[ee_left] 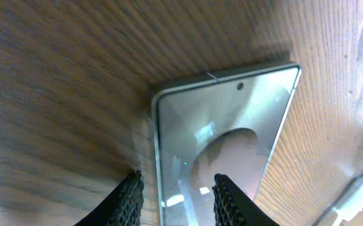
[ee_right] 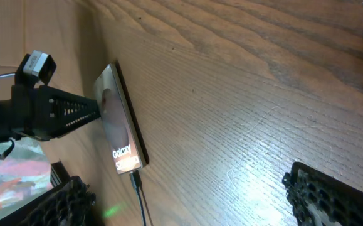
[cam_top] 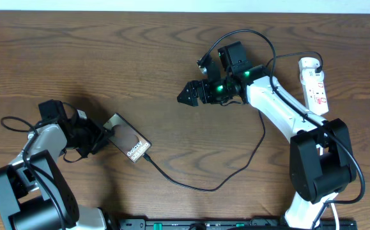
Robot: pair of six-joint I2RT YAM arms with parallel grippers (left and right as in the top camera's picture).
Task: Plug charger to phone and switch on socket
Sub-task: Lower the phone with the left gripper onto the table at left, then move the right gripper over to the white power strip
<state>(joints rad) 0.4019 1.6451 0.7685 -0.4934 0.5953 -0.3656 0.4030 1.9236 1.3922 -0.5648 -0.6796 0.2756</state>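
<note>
The phone lies flat on the wooden table at the left, its lettered end toward the middle. The charger's black cable loops across the table, and its plug sits at the phone's lettered end, apparently inserted. My left gripper is at the phone's opposite end. It stands partly open: one finger is beside the phone's edge and the other is over its glass, clamping nothing. My right gripper hangs wide open and empty above the table's middle, well apart from the phone. The white socket lies at the far right.
The right arm's white link reaches from its base past the socket, and the charger cable runs under it. A black rail lines the table's front edge. The left arm's links fill the bottom left corner.
</note>
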